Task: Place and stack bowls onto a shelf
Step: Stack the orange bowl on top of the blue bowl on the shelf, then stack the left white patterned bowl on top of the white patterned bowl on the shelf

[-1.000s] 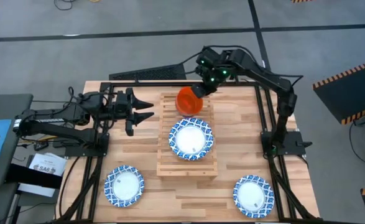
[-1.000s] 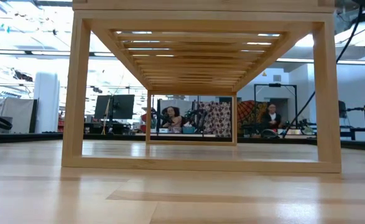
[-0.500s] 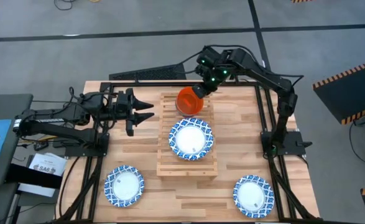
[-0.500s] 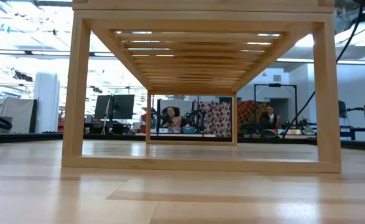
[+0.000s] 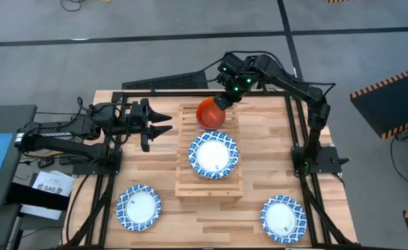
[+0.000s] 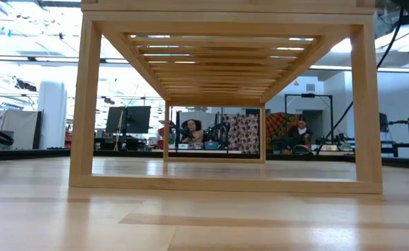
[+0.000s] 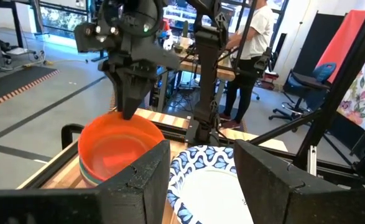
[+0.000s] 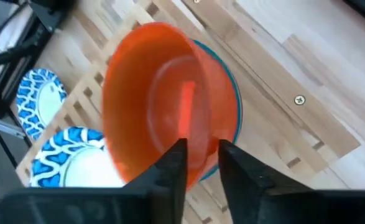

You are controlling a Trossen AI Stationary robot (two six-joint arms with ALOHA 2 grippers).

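Observation:
A red bowl is at the far end of the slatted wooden shelf, over a teal bowl whose rim shows below it. My right gripper is at the red bowl, as the left wrist view also shows. A blue-rimmed plate rests on the shelf's middle. My left gripper is open and empty, level, just left of the shelf. The low view shows only the shelf's frame. My right gripper is letting go of the red bowl's far rim, one finger inside the bowl and one outside. The fingers come from above, slanting down from the far right. The bowl is tilted over the teal bowl; whether it rests in it I cannot tell.
Two more blue-rimmed plates lie on the tabletop, one near left and one near right. A black frame runs round the table. A person stands beyond the right edge, and people sit in the room behind.
My right gripper has begun to open at the red bowl's rim.

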